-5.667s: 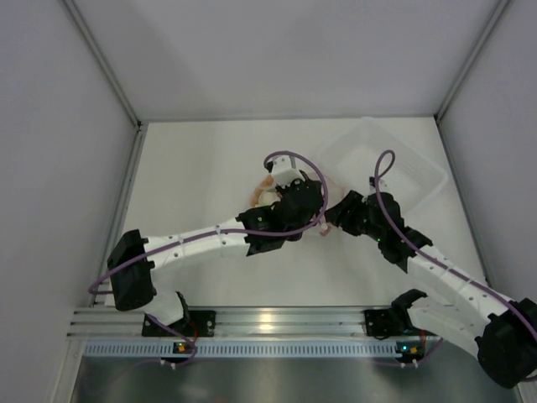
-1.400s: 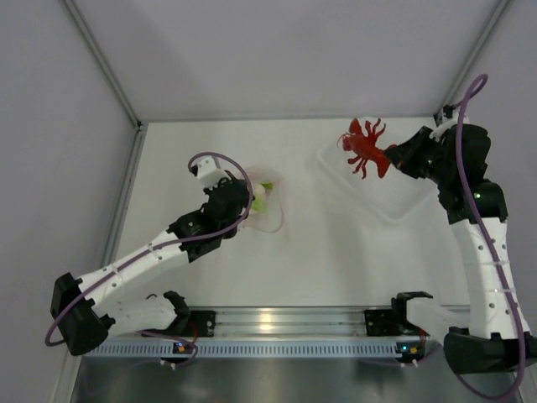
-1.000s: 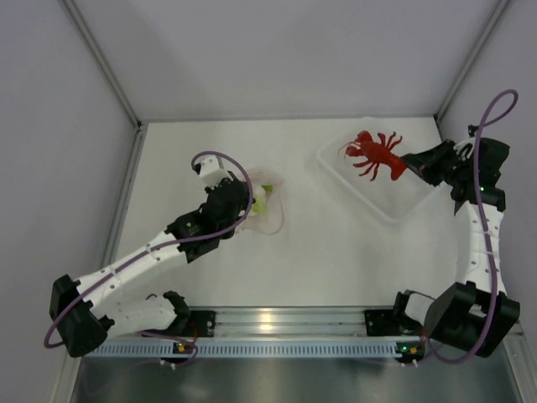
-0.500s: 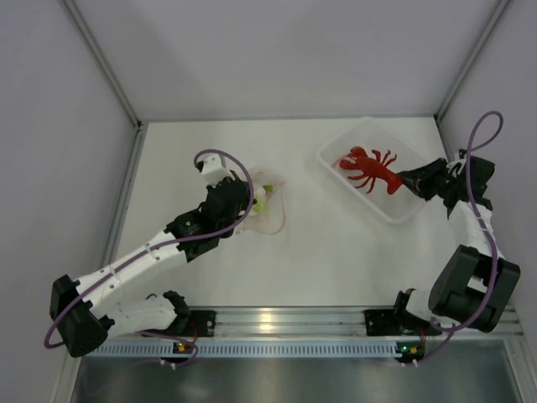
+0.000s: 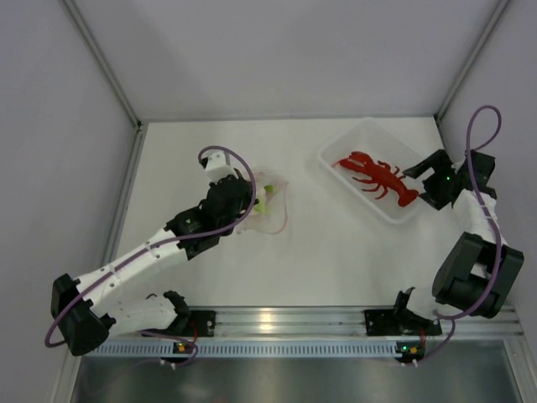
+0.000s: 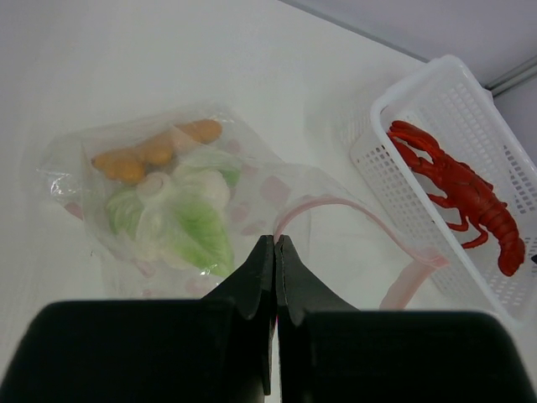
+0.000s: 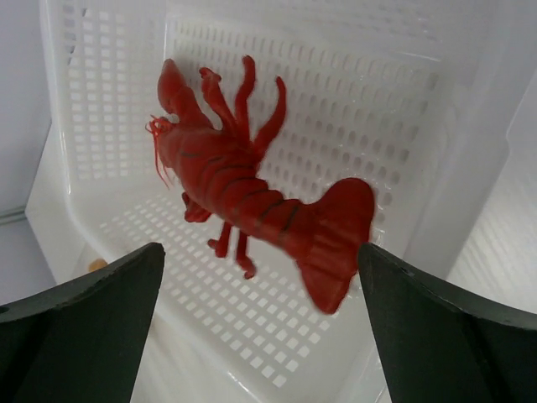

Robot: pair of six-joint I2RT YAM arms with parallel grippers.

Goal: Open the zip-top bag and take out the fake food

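Lobster (image 5: 377, 174) now in white basket (image 7: 403, 109); leafy piece (image 6: 180, 220) and orange piece (image 6: 151, 153) in bag (image 6: 285, 189).

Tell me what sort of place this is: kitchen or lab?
Probably a lab robot test cell, not a kitchen: a white table boxed in by plain grey panels, an aluminium rail along its near edge, and toy props, a red lobster in a basket and a zip-top bag.
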